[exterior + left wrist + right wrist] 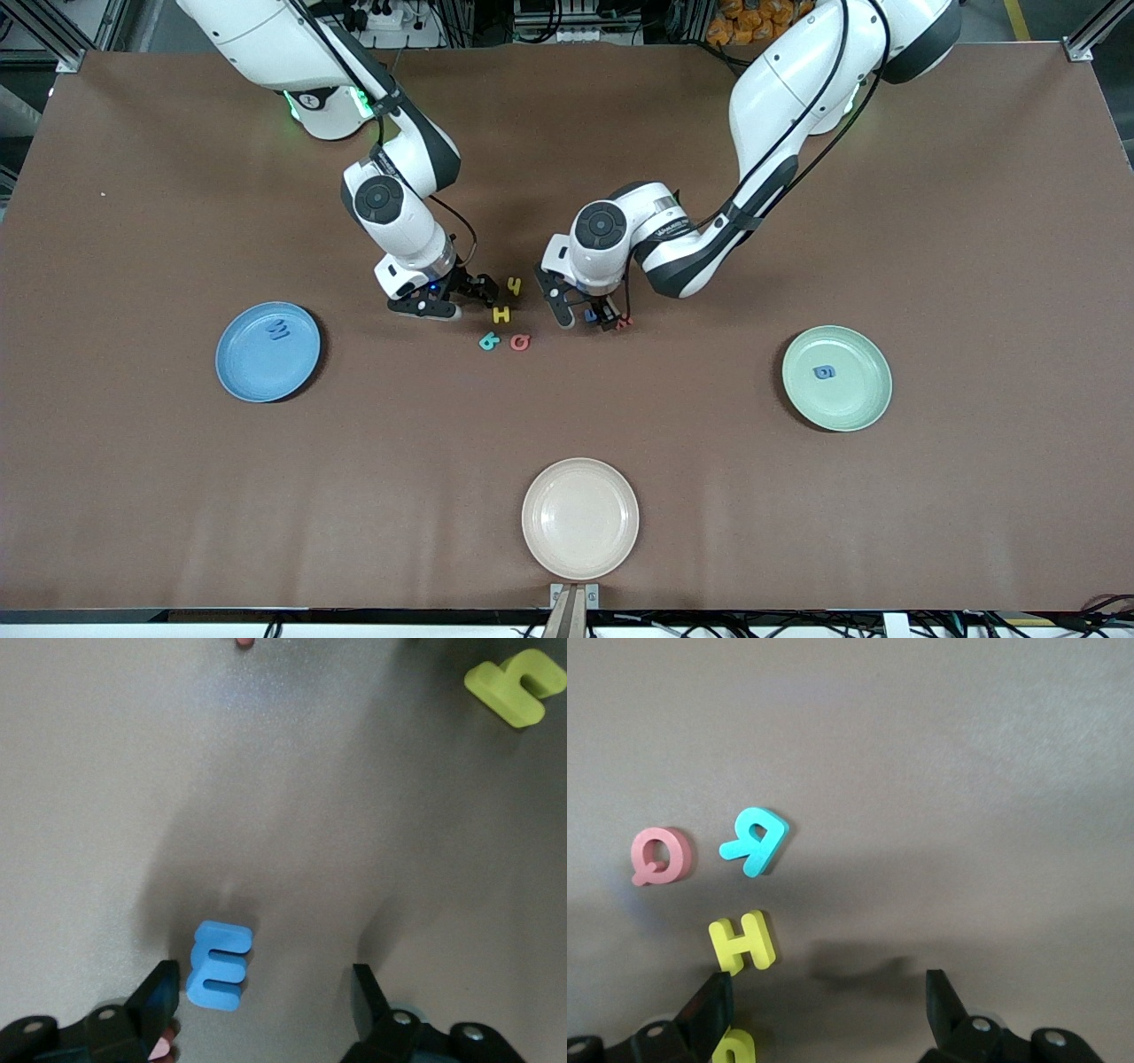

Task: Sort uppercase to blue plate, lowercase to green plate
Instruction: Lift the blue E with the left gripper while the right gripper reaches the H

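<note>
While the right end effector (454, 296) is hanging released by the yellow H (501, 315), the left end effector (586, 317) is straddling the blue m (219, 965), fingers open, m sitting nearer one finger (159, 997)

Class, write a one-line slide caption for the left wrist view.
Left gripper, jaws open, straddles the blue m on the table.

Illumination is even, overhead and diffuse. Soft shadows fall beneath both arms toward 6 o'clock. Wrist views are slightly soft, with mild glare at 12 o'clock.
</note>
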Available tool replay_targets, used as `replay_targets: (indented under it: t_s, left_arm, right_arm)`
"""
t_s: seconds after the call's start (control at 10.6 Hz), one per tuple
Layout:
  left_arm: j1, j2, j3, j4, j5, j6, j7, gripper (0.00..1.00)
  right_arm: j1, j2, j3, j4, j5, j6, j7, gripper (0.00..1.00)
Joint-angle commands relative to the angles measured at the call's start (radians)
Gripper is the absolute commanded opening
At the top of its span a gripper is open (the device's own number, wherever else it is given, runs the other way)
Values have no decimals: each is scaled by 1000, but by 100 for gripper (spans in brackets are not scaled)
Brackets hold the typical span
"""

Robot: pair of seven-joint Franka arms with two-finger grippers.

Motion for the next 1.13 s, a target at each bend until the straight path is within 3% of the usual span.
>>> replay_targets:
  t_s: [0.0, 0.28, 0.47, 0.75, 0.94, 1.04]
  left_arm:
    - [2, -17, 8, -20, 36, 17, -10, 81]
    - [2, -14, 9, -18, 36, 17, -10, 72]
    - [2, -12, 9, -12, 36, 17, -10, 57]
    - [0, -12, 19, -11, 36, 17, -12, 31]
    - [8, -20, 19, -11, 36, 15, -10, 0]
    - [10, -33, 19, -11, 34, 12, -10, 0]
  right_arm:
    - [36, 25, 2, 24, -11, 10, 98, 95]
    - [45, 41, 1, 47, -96, -3, 119, 95]
    - [48, 61, 1, 102, -182, -69, 167, 94]
    - [56, 104, 1, 188, -383, -178, 357, 94]
    - [54, 113, -1, 190, -378, -168, 367, 92]
    - [56, 125, 1, 195, -378, -160, 369, 92]
